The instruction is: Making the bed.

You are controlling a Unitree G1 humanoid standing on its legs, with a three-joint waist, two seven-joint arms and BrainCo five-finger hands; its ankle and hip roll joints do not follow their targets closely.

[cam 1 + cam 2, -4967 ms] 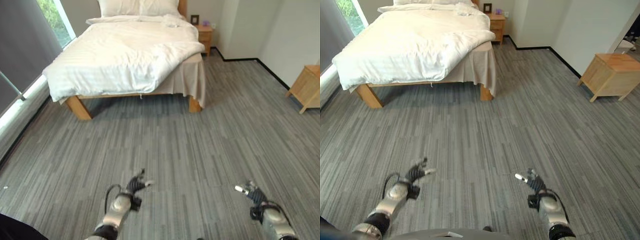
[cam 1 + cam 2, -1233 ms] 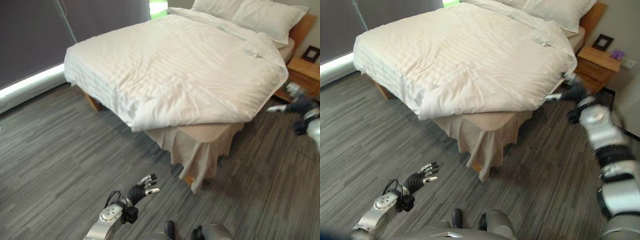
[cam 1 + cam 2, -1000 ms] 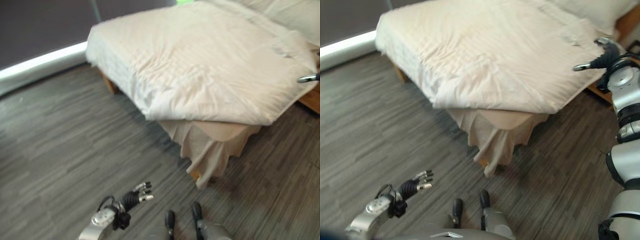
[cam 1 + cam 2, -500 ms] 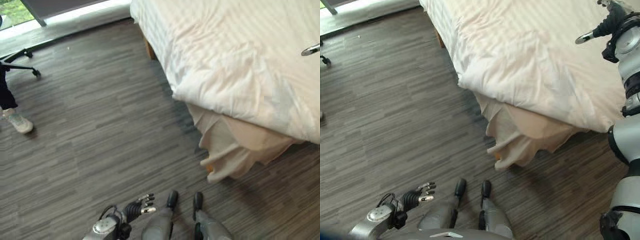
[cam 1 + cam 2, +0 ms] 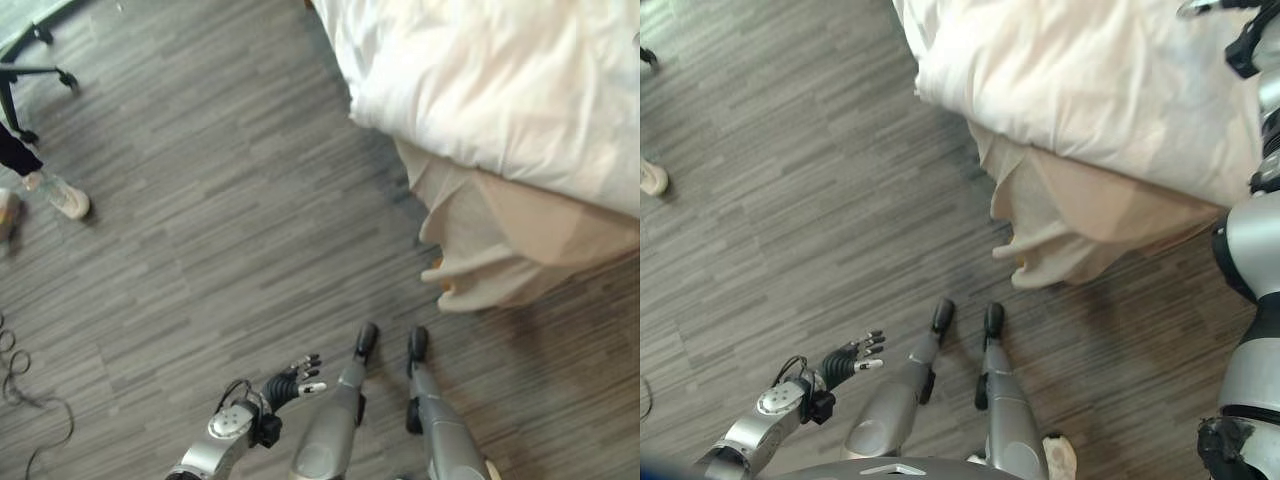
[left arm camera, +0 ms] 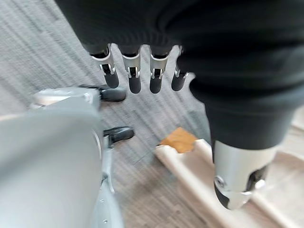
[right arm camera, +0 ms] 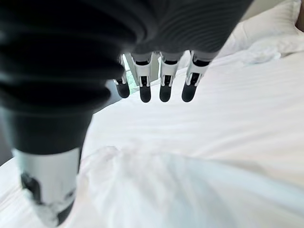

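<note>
- The bed [image 5: 1110,240] stands at the far right, its near corner showing a beige skirt that hangs in folds to the floor.
- A white duvet [image 5: 500,90] covers the top of the bed and overhangs the skirt at that corner.
- The left hand [image 5: 292,381] hangs low over the grey carpet [image 5: 200,220] at the near left, well apart from the bed, fingers straight and spread, holding nothing.
- The right hand [image 7: 161,78] is raised over the duvet at the far right, fingers straight and relaxed, holding nothing; a pillow [image 7: 266,28] lies beyond it.
- A person's shoe [image 5: 62,197] shows at the far left, beside a black chair base [image 5: 35,70].
</note>
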